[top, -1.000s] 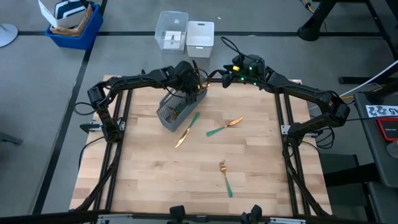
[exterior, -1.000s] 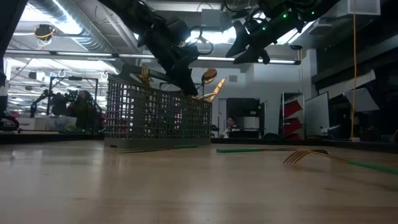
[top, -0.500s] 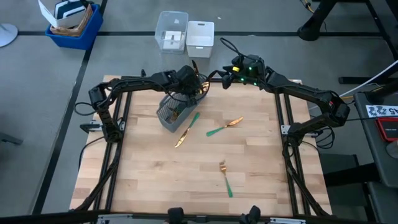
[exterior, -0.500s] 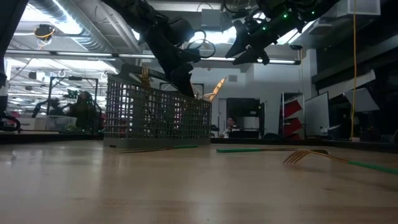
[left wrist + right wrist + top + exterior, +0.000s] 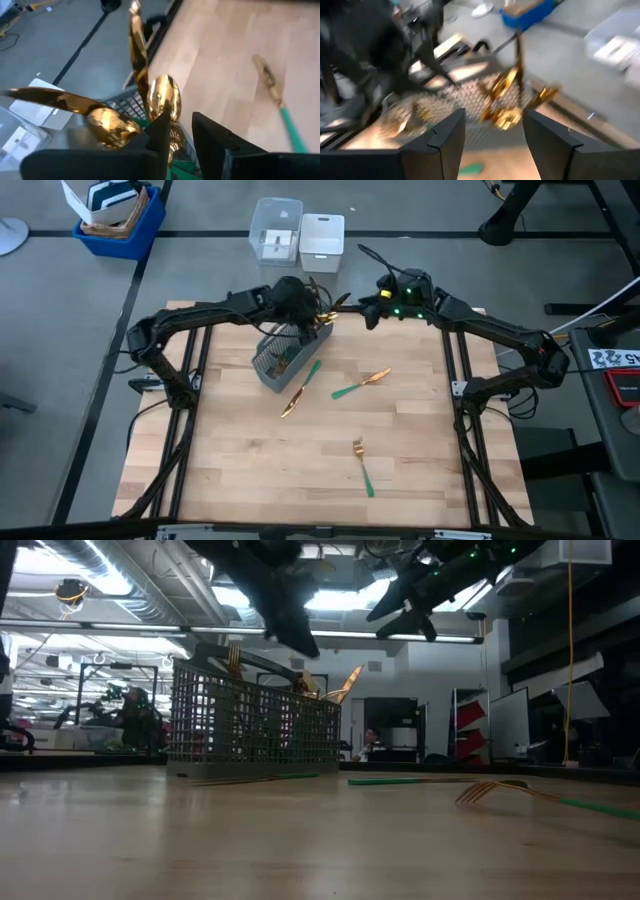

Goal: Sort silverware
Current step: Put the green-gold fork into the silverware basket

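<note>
A grey mesh caddy (image 5: 285,352) stands at the table's far left-centre; gold heads of the silverware (image 5: 167,97) stick up out of its far end. On the wood lie two knives and a fork (image 5: 362,467), each teal-handled. My left gripper (image 5: 186,137) hangs just above the caddy's far end (image 5: 320,705), narrowly open, with nothing between its fingers. My right gripper (image 5: 492,135) hovers open and empty to the right of the caddy's far end (image 5: 368,310), pointing toward it.
A clear plastic bin, a white one and a blue box (image 5: 115,220) sit on the floor beyond the far edge. Bare wood lies in front of the caddy and to the right of the fork. A person (image 5: 372,740) shows far back in the room.
My left gripper has let go of a spoon whose gold head stood high at the caddy's far end. The spoon has sunk into the caddy. The gripper has then risen clear above the caddy. My right gripper has tipped up a little.
</note>
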